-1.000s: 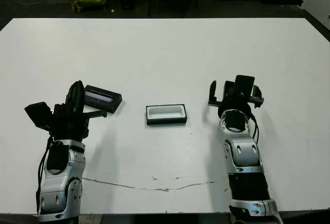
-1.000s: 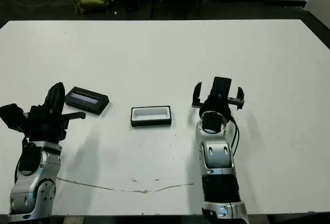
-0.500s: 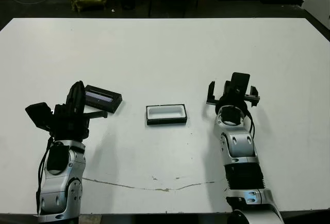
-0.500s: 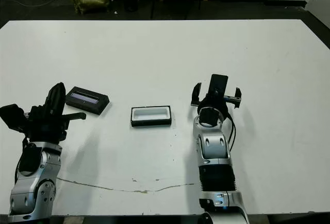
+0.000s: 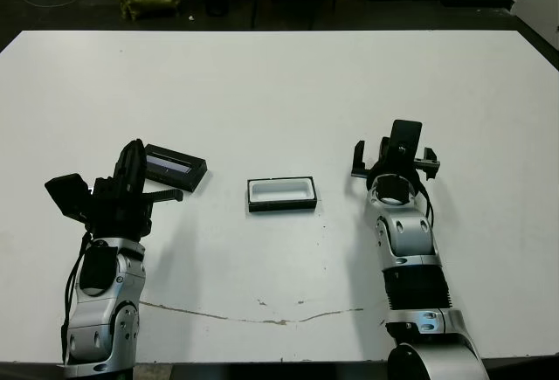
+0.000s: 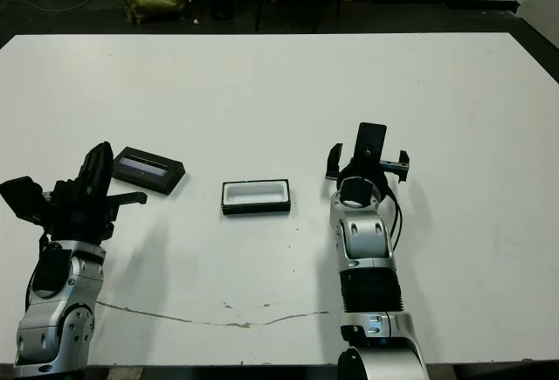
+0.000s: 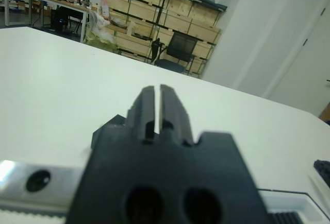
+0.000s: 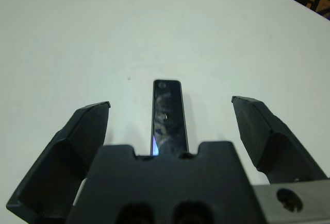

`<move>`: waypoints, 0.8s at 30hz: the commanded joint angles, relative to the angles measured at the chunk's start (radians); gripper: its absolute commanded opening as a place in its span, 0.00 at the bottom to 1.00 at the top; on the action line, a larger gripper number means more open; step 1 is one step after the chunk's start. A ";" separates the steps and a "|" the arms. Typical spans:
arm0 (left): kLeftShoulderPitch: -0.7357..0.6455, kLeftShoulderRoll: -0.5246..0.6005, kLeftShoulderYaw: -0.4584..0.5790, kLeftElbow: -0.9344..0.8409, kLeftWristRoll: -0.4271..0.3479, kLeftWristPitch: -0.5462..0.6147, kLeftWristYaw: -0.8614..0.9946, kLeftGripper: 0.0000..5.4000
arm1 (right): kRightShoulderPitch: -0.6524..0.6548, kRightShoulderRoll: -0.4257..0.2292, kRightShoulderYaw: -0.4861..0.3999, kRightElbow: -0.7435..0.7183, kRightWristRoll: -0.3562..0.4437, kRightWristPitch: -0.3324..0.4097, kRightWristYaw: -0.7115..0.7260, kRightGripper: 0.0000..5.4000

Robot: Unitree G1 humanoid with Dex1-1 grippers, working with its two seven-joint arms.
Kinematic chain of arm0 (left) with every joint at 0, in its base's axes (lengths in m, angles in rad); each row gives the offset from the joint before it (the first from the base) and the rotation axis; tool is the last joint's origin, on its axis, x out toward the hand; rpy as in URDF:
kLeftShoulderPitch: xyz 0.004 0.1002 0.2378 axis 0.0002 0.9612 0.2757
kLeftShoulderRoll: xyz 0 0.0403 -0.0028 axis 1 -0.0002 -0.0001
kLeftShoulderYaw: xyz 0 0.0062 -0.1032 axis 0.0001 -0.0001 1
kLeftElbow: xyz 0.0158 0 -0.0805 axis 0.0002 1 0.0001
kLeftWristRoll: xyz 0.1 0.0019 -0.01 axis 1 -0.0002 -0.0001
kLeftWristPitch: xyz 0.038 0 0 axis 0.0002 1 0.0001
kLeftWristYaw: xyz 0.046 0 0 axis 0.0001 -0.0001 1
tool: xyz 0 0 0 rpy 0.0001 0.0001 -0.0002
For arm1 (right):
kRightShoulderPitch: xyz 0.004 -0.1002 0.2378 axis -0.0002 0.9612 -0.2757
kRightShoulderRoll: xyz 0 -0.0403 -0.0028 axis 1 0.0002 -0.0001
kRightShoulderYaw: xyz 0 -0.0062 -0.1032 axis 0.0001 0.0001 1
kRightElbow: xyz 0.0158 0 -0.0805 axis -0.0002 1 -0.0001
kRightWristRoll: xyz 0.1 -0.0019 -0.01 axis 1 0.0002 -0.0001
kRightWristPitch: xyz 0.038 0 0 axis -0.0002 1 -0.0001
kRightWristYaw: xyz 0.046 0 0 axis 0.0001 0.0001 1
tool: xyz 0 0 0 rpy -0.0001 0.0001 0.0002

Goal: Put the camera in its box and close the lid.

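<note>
White table (image 5: 279, 83): lid (image 5: 175, 167), box (image 5: 280, 194), camera (image 8: 167, 117).

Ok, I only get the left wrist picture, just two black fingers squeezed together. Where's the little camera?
Observer: The camera lies on the table between the open fingers of the right gripper; neither finger touches it.
Operator: And its box?
Observer: The box sits between the two arms, white lining showing, nothing inside.
Operator: And the lid?
Observer: The lid lies flat on the table just beyond the left gripper, off to the box's left.
</note>
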 commanded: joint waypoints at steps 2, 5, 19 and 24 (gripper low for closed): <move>0.004 0.010 0.000 0.003 0.008 0.013 0.002 0.00 | -0.016 -0.002 -0.006 0.004 0.008 0.070 0.003 1.00; 0.000 0.008 -0.002 -0.010 0.007 0.034 0.014 0.00 | -0.016 -0.001 -0.007 0.000 0.014 0.081 0.008 0.98; -0.003 0.008 -0.004 -0.027 0.001 0.061 0.017 0.00 | 0.003 0.046 -0.060 -0.003 0.090 0.081 0.001 0.65; -0.002 0.008 -0.003 -0.026 0.004 0.056 0.016 0.00 | 0.010 0.045 -0.045 0.023 0.068 0.068 -0.011 0.44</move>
